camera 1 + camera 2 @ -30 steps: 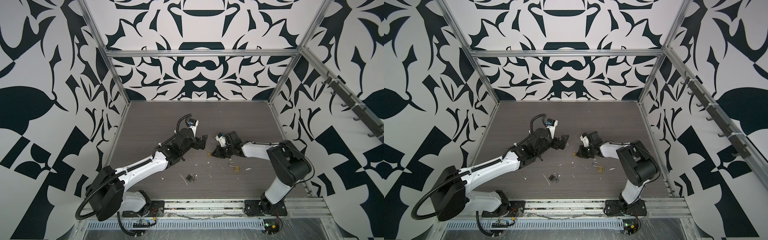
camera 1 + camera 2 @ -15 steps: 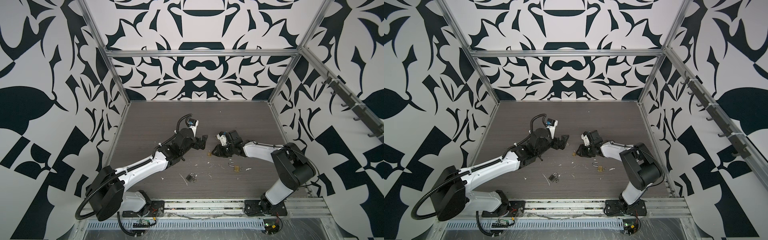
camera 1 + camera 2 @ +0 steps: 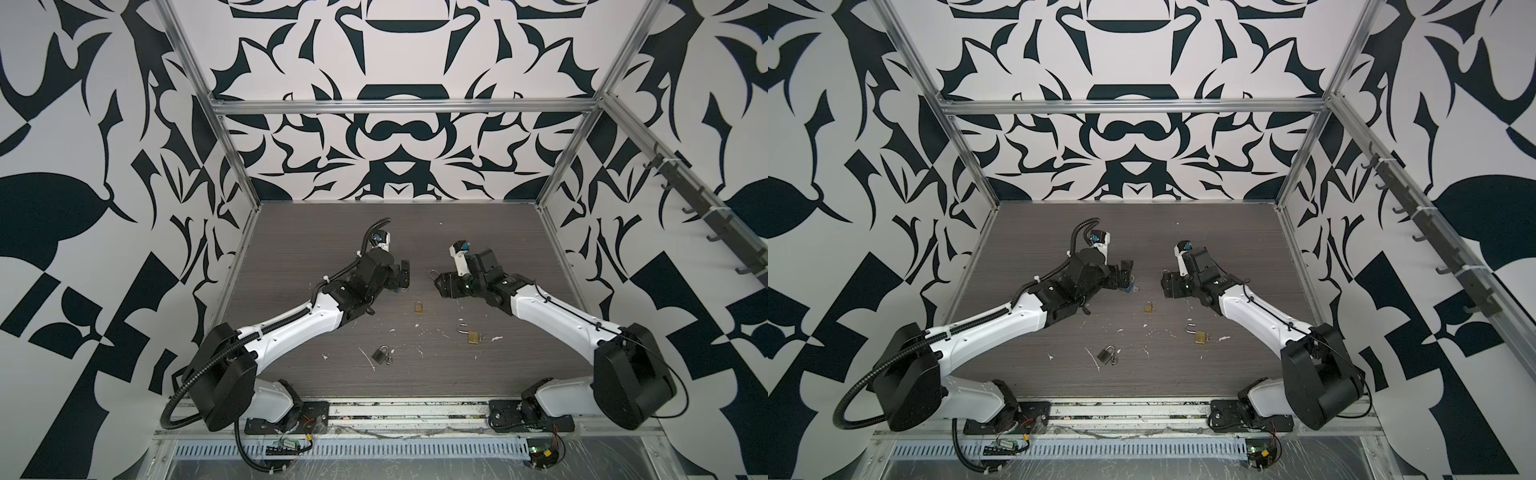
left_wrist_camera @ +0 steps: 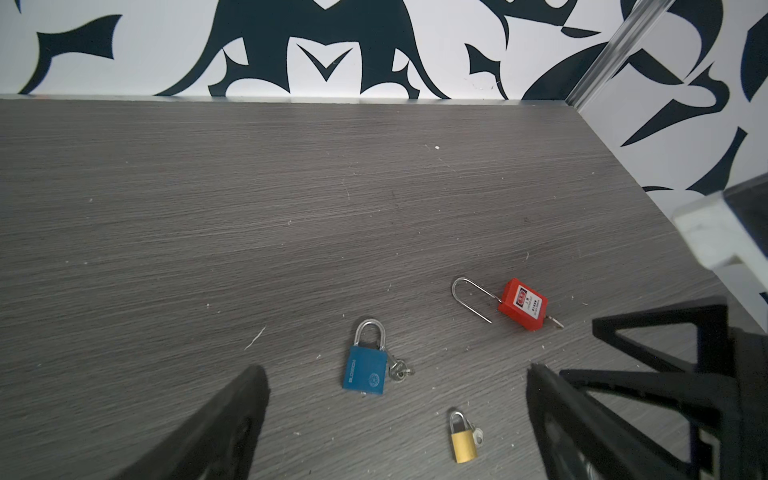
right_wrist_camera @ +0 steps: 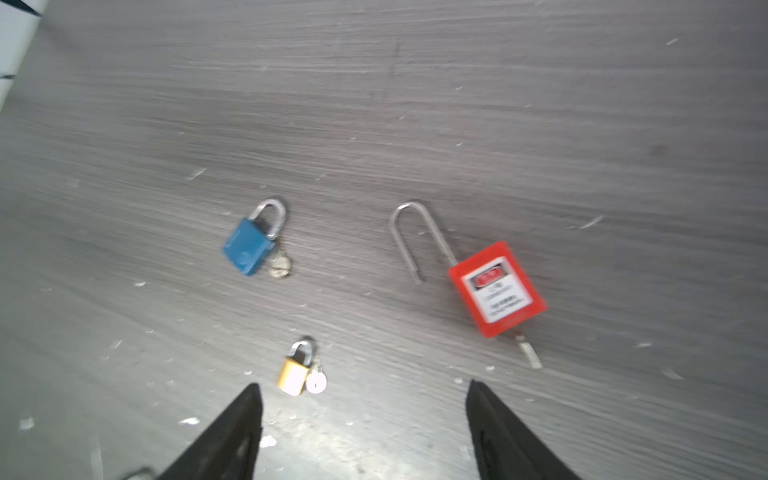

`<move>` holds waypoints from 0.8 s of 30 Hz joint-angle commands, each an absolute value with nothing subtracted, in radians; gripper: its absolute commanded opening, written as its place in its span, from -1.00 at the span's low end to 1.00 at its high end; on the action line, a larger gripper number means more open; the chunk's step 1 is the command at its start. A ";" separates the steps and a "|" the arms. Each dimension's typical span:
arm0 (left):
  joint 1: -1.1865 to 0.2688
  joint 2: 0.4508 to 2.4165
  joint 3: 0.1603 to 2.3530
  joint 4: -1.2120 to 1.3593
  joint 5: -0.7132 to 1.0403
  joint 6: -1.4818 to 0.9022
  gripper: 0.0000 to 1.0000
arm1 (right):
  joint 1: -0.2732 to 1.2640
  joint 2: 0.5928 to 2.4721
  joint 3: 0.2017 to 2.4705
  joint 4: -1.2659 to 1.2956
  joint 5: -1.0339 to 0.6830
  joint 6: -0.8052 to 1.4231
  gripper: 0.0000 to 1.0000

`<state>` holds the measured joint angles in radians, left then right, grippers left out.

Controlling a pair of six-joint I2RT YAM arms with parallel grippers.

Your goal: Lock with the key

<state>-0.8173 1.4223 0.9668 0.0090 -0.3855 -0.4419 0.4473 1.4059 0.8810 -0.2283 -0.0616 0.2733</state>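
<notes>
A red plastic padlock (image 5: 496, 289) with white label (image 5: 498, 295), blue square padlock (image 5: 248, 247), small yellow padlock (image 5: 293, 374); grey wood-grain tabletop (image 5: 415, 104); black-and-white patterned walls (image 3: 395, 145).

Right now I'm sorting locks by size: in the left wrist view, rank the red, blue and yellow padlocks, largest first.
1. red padlock, counting its long shackle; bodies alone, red and blue look alike.
2. blue padlock.
3. yellow padlock, clearly smallest.

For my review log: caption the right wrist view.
Open right gripper facing blue lock and brass lock, both shut, and red lock, shackle open.
</notes>
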 commanded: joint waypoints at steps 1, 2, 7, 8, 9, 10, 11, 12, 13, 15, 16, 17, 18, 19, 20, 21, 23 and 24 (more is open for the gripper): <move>-0.813 1.452 1.003 -0.027 -0.346 -0.481 0.99 | 0.413 1.461 0.960 -0.298 0.033 0.166 0.67; -0.813 1.458 1.009 -0.031 -0.341 -0.487 0.98 | 0.402 1.483 0.972 -0.298 0.033 0.162 0.67; -0.813 1.470 1.006 -0.047 -0.325 -0.510 0.98 | 0.349 1.604 1.031 -0.271 -0.048 0.151 0.67; -0.813 1.470 1.005 -0.054 -0.324 -0.515 0.99 | 0.345 1.628 1.046 -0.278 -0.055 0.148 0.67; -0.813 1.471 1.006 -0.060 -0.321 -0.517 0.98 | 0.344 1.655 1.063 -0.286 -0.066 0.142 0.67; -0.813 1.472 1.007 -0.066 -0.318 -0.517 0.98 | 0.342 1.682 1.075 -0.291 -0.075 0.138 0.67; -0.813 1.473 1.008 -0.070 -0.316 -0.517 0.99 | 0.341 1.703 1.086 -0.295 -0.078 0.135 0.67; -0.813 1.475 1.009 -0.077 -0.316 -0.520 0.99 | 0.341 1.726 1.096 -0.300 -0.083 0.134 0.68; -0.813 1.476 1.008 -0.080 -0.316 -0.521 0.99 | 0.340 1.750 1.108 -0.306 -0.084 0.130 0.67; -0.813 1.478 1.004 -0.082 -0.311 -0.527 0.99 | 0.339 1.781 1.128 -0.314 -0.084 0.126 0.67; -0.813 1.482 1.004 -0.081 -0.310 -0.529 0.99 | 0.339 1.795 1.137 -0.318 -0.083 0.119 0.67; -0.812 1.484 1.003 -0.081 -0.309 -0.532 0.98 | 0.339 1.804 1.146 -0.324 -0.079 0.112 0.67; -0.811 1.487 1.004 -0.081 -0.308 -0.532 0.99 | 0.340 1.813 1.153 -0.332 -0.075 0.104 0.66; -0.811 1.491 1.009 -0.083 -0.308 -0.532 0.98 | 0.339 1.820 1.154 -0.334 -0.071 0.098 0.65; -0.811 1.494 1.014 -0.086 -0.309 -0.532 0.99 | 0.339 1.824 1.153 -0.334 -0.071 0.097 0.65; -0.811 1.499 1.020 -0.090 -0.309 -0.532 0.99 | 0.339 1.831 1.156 -0.334 -0.077 0.095 0.64; -0.811 1.509 1.032 -0.098 -0.311 -0.534 0.99 | 0.339 1.847 1.162 -0.346 -0.104 0.097 0.60; -0.811 1.509 1.034 -0.101 -0.314 -0.536 0.99 | 0.339 1.854 1.166 -0.356 -0.114 0.098 0.58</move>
